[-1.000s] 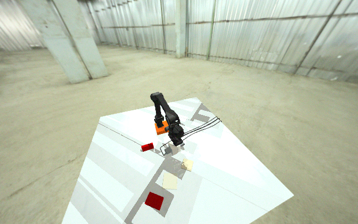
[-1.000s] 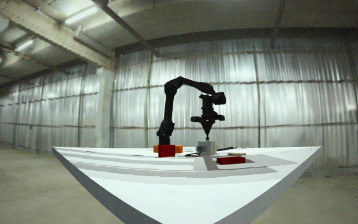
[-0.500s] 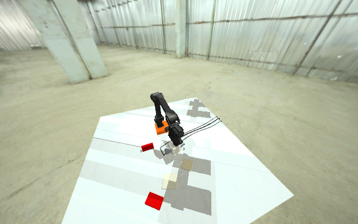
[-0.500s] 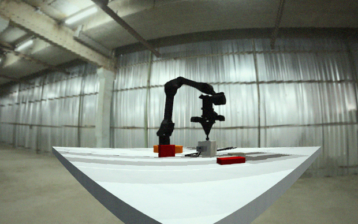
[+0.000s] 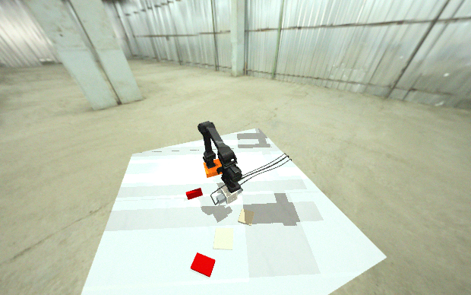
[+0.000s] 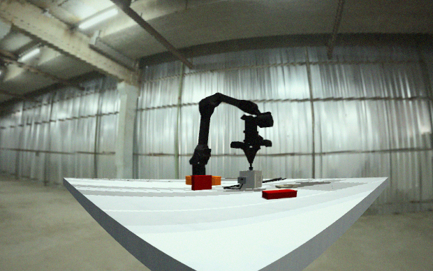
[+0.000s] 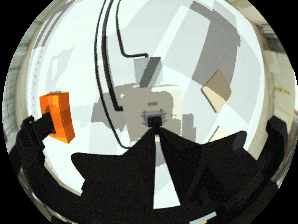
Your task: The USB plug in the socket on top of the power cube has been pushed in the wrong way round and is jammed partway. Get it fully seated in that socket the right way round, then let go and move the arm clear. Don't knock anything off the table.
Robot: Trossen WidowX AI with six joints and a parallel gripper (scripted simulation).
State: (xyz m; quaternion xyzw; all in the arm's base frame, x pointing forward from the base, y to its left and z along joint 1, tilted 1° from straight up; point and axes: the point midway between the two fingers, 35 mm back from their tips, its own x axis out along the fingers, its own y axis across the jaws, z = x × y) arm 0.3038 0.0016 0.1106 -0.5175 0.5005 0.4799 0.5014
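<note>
Texts, labels, brands, numbers, signs: we find none legible, whether towards the counter's edges or at its corners. The small marks that we can make out are too blurred for us to read as letters or figures.

Fingers (image 6: 251, 166) pinched together, pointing down
</note>
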